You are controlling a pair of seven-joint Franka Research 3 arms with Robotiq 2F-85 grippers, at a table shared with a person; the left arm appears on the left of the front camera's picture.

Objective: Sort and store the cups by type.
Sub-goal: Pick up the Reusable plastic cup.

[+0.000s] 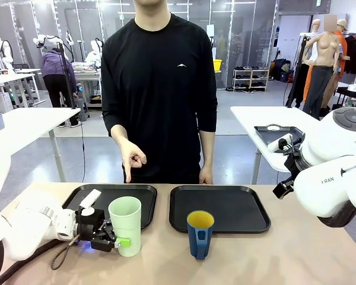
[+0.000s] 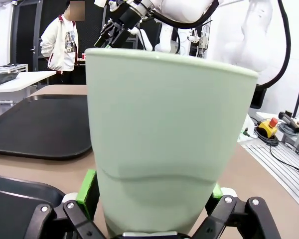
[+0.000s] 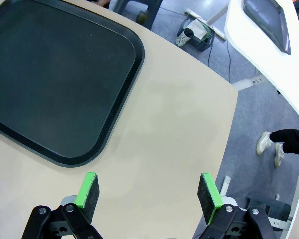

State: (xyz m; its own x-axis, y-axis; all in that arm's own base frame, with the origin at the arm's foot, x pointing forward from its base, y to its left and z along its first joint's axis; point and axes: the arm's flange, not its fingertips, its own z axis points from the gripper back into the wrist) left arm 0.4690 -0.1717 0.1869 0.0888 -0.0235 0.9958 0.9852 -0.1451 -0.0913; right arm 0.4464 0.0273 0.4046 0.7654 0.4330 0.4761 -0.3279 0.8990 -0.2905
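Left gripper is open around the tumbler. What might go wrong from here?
1. The left gripper sits low on the tall tumbler; it may tip when lifted.
2. The left tray has its rim just behind; a low carry could catch it.
3. The person's hand hangs by that tray.

Bright, even indoor light comes from overhead strip lamps. Shadows are soft: a faint one lies under the mug (image 1: 200, 234) on the table (image 1: 285, 255). The right tray (image 1: 243, 205) has a dull sheen. In the left wrist view the tumbler (image 2: 164, 144) is close and slightly soft, its rim bowed. The right wrist view bends the table's edge.
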